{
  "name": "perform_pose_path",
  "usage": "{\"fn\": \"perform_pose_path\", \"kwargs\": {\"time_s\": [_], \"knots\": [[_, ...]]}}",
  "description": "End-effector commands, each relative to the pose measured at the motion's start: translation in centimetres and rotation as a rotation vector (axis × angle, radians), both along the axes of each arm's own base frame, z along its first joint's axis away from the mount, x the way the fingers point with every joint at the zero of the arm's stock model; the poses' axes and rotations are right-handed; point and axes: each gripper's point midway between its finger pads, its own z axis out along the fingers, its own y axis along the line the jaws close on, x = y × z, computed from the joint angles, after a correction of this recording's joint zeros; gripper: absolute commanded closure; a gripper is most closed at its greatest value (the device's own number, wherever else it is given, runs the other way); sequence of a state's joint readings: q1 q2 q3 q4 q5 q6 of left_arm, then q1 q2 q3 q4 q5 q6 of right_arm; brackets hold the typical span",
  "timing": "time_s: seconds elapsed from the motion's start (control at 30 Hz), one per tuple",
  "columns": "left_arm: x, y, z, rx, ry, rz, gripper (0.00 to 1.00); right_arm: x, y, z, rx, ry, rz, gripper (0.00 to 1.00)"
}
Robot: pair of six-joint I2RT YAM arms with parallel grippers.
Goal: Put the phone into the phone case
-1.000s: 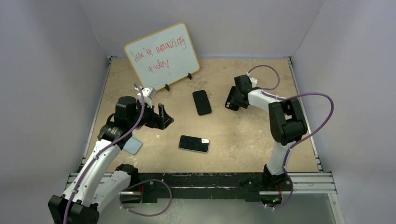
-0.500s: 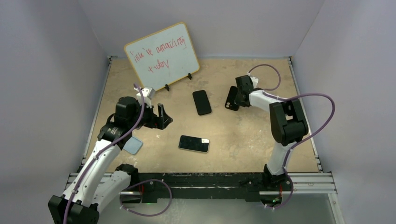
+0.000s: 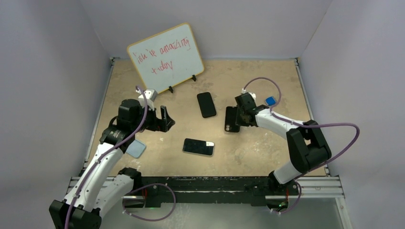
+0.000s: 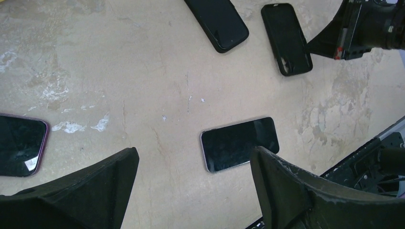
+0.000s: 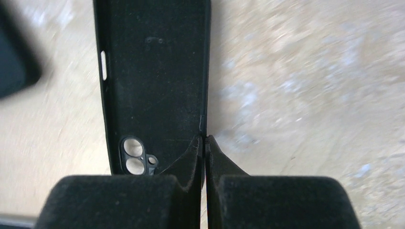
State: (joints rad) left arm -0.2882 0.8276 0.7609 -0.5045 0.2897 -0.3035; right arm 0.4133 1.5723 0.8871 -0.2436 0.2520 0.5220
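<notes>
A black phone case (image 5: 153,71) lies open side up, with its camera cutout (image 5: 136,157) near my fingers. My right gripper (image 5: 204,138) is shut on the case's right rim. In the top view the case (image 3: 231,119) is right of centre, held by my right gripper (image 3: 240,117). The phone (image 3: 198,146), dark screen up with a silver edge, lies on the table near the front centre. It also shows in the left wrist view (image 4: 239,143). My left gripper (image 3: 165,119) is open and empty, left of and above the phone.
A second black phone-shaped item (image 3: 206,104) lies at centre back. A whiteboard (image 3: 165,56) with red writing stands at the back left. Another dark phone with a purple edge (image 4: 21,150) lies at the left in the left wrist view. Walls enclose the table.
My right gripper has carried the case from the back right toward the table's centre and nearer the front. The left arm has barely moved.
</notes>
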Motion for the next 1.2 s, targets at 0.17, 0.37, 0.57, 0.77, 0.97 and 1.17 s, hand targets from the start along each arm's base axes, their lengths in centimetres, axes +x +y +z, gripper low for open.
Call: {"fn": "perform_pose_path", "kwargs": {"time_s": [0.17, 0.37, 0.57, 0.77, 0.97, 1.17], "knots": [[-0.1, -0.1, 2.1, -0.056, -0.022, 0.032, 0.09, -7.7, 3.7, -0.7, -0.001, 0.102, 0.158, 1.0], [-0.5, -1.1, 1.5, -0.111, 0.037, 0.015, 0.1, -10.2, 4.0, -0.9, 0.013, 0.106, 0.189, 0.98], [-1.2, -1.7, -0.4, -0.166, 0.124, 0.034, 0.1, -9.9, 4.8, 1.1, 0.042, 0.049, 0.191, 0.68], [-2.0, -2.7, -2.2, -0.23, 0.216, 0.018, 0.11, -9.6, 7.9, 5.7, 0.179, -0.055, 0.307, 0.44], [-1.9, -1.9, -0.8, -0.197, 0.184, 0.046, 0.1, -9.5, 12.5, 8.8, 0.275, -0.184, 0.575, 0.13], [-1.7, 0.7, 2.1, -0.103, 0.076, 0.136, 0.08, -9.6, 16.0, 8.3, 0.237, -0.188, 0.772, 0.01]]}}
